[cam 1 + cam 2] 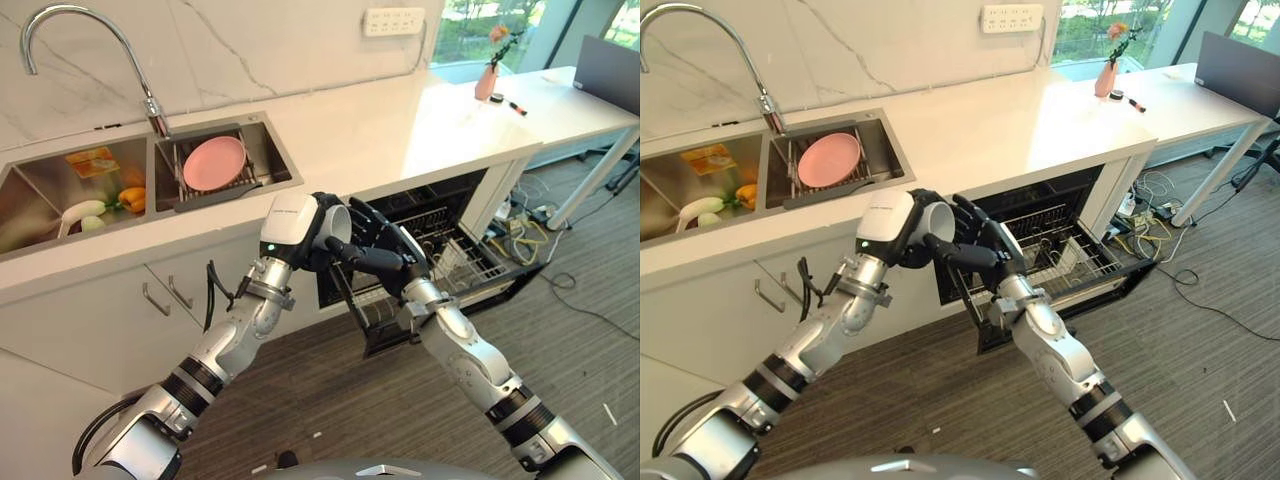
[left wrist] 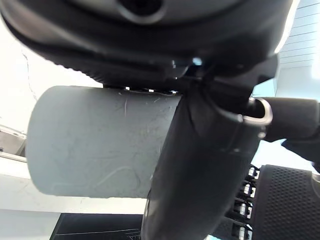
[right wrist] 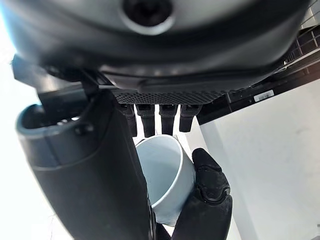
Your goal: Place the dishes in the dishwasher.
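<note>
Meeting in mid-air before the open black dishwasher with pulled-out wire racks, the robot's left hand curls its fingers round a small pale grey-white ceramic cup, while the right hand reaches in just beside it with fingers spread and fairly straight; whether they touch the cup cannot be made out. Much of the cup is covered by the dark hands. Behind, a round pink plate stands tilted in the stainless steel sink.
</note>
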